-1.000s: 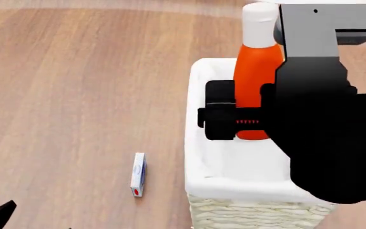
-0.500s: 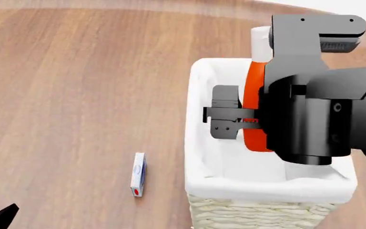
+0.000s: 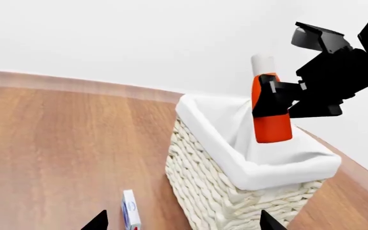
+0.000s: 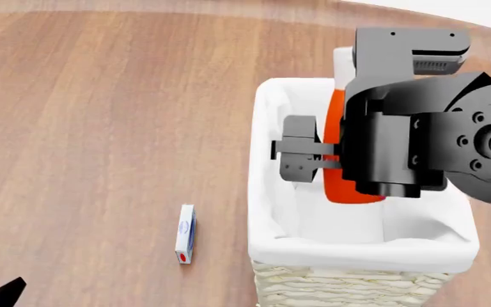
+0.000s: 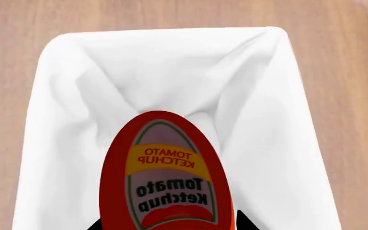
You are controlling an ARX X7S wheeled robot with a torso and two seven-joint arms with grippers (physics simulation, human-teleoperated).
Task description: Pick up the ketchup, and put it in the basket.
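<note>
Wooden table (image 4: 100,128); right claw (image 4: 327,157) hides ketchup (image 4: 335,185) above basket (image 4: 267,211).

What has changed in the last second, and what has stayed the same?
The right gripper, shut on the ketchup, has turned over the basket and brought the bottle lower toward the liner. No release yet. The basket and the small box on the table stayed in place.

- Warm brown wooden surface (image 4: 100,115) with fine lengthwise grain, curved at its far edge
- Plain white wall (image 3: 120,38) behind it
- Soft, even light, only faint shadows
</note>
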